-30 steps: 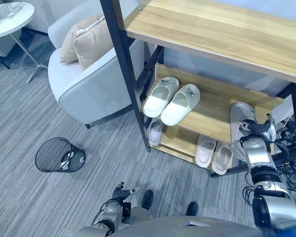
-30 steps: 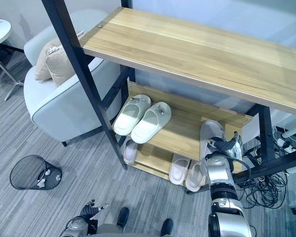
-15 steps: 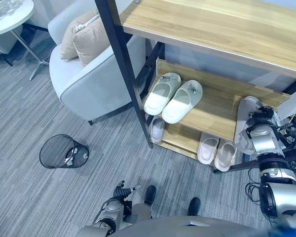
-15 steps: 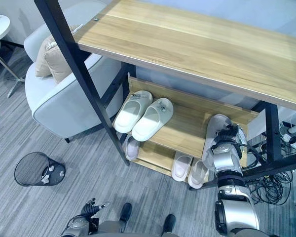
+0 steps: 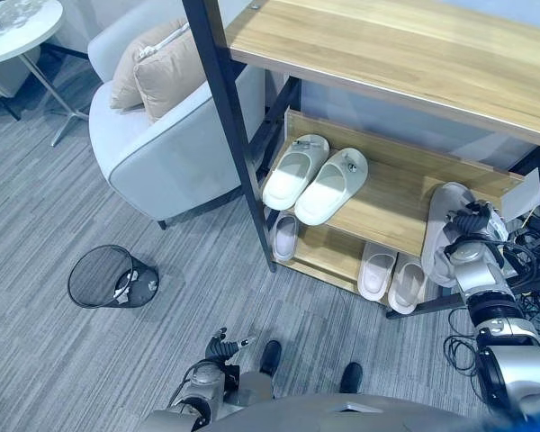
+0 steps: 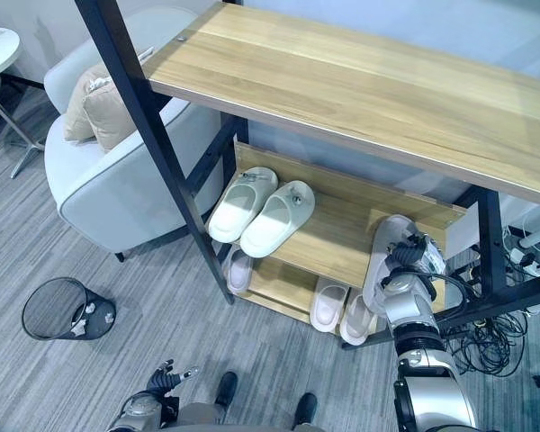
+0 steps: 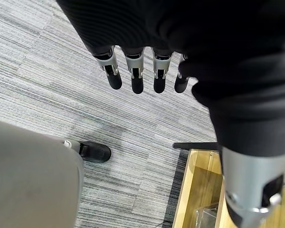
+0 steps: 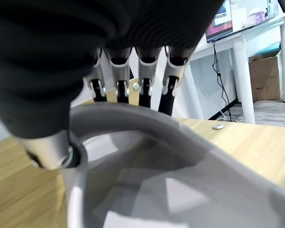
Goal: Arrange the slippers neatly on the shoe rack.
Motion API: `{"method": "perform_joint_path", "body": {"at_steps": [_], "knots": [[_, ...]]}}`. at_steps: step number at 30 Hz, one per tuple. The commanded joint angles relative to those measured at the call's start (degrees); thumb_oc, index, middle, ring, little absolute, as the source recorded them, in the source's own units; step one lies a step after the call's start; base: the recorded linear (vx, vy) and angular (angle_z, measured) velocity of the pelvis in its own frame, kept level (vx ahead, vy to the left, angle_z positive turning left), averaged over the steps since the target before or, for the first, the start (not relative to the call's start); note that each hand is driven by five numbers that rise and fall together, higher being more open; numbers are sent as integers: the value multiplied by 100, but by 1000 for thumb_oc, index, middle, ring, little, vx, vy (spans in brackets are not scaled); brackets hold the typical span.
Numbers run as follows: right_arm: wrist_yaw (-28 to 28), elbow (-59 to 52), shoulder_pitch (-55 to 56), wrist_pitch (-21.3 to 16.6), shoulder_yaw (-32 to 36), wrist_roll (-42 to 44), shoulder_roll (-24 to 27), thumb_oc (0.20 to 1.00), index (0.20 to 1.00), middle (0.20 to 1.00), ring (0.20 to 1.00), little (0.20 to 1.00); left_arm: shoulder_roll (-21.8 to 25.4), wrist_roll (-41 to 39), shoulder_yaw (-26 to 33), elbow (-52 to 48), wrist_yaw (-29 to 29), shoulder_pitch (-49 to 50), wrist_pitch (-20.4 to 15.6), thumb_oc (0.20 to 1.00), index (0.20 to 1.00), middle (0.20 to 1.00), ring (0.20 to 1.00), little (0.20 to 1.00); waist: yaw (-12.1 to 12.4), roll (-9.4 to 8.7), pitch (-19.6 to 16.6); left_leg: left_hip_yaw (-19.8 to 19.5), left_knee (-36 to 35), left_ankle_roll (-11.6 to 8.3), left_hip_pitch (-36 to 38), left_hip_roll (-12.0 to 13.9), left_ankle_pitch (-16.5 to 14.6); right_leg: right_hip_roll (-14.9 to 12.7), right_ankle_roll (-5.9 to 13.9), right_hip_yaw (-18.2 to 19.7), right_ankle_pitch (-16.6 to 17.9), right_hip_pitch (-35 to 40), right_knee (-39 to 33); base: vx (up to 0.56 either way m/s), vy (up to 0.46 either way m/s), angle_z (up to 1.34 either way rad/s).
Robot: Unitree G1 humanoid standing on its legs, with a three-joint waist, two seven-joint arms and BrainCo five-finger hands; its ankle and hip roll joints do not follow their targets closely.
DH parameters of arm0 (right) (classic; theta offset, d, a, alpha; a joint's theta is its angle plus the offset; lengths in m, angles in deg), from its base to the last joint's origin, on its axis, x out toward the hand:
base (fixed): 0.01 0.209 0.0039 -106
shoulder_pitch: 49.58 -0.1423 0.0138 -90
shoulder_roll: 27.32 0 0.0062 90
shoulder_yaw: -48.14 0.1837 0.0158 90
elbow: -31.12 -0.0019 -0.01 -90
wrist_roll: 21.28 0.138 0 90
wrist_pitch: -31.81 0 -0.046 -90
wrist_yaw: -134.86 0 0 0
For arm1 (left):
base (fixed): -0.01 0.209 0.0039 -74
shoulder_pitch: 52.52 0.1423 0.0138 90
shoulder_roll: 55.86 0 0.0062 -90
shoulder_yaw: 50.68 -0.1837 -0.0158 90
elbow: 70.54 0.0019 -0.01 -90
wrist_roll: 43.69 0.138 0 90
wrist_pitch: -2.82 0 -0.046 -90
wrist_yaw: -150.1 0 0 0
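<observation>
A grey slipper (image 5: 441,232) is held by the right hand (image 5: 469,227) at the right end of the shoe rack's middle shelf (image 5: 391,202), with its far end over the shelf and its near end hanging past the shelf's front edge. In the right wrist view the fingers (image 8: 143,90) are seen hooked down over the slipper's strap (image 8: 133,118), with the thumb on the near side, so the strap is pinched between them. On the left part of the same shelf a pair of white slippers (image 5: 315,175) is set side by side, touching, with toes toward the back. On the bottom shelf (image 5: 328,256) a single pale slipper (image 5: 284,238) lies at the left, just beside the black upright post (image 5: 229,135), and another pale pair (image 5: 391,279) lies further right, below the held slipper. The wide wooden top board (image 6: 360,90) is seen above the shelves. The left hand (image 5: 223,346) is kept low over the grey carpet (image 5: 72,207) (well apart from the rack), and in its own wrist view its fingers (image 7: 135,80) are seen hanging straight and slightly spread, holding nothing. To the left of the rack a pale armchair (image 5: 162,144) with beige cushions (image 5: 157,67) is seen, a black mesh bin (image 5: 110,280) stands upright on the carpet in front of it, and a round white side table (image 5: 18,31) stands beyond.
</observation>
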Motion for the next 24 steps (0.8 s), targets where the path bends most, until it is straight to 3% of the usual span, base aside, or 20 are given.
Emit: {"method": "perform_joint_path", "body": {"at_steps": [1,15,16,17,18,24], "knots": [[-27,-83,322,-190,-102,144,-35,200,200,200,200,200,-472,-9,-299,1031,45,480,169,1000,1000,1000,1000,1000,147,-21,-94,305,-12,167,-212,162,67,-342,382,-14,-124,302,29,0,0,0],[535,-1659,822,-75,-71,10,-725,200,200,200,200,200,-391,-16,-223,1028,120,558,279,1000,1000,1000,1000,1000,176,-115,-194,308,-12,152,-102,225,37,-287,338,39,-141,383,29,0,0,0],[570,-1775,863,-17,-15,-32,-741,228,228,228,228,228,-393,-19,-216,1029,124,561,296,1000,1000,1000,1000,1000,172,-121,-206,314,-12,151,-95,228,34,-287,336,44,-147,389,29,0,0,0],[575,-1828,882,18,25,-30,-753,715,715,715,715,715,-397,-17,-215,1028,123,563,305,1000,1000,1000,1000,1000,170,-121,-212,313,-12,152,-96,228,37,-287,332,46,-150,392,29,0,0,0],[598,-1893,906,61,76,-37,-781,1000,1000,1000,1000,1000,-401,-21,-218,1028,125,556,314,1000,1000,1000,1000,1000,166,-126,-218,301,-12,153,-97,225,39,-288,330,48,-154,391,29,0,0,0],[651,-2168,910,72,252,-68,-757,1000,1000,1000,1000,1000,-415,1,-229,1091,134,575,319,1000,1000,1000,1000,1000,162,-119,-213,288,-12,160,-128,210,50,-309,344,54,-129,351,29,0,0,0]]}}
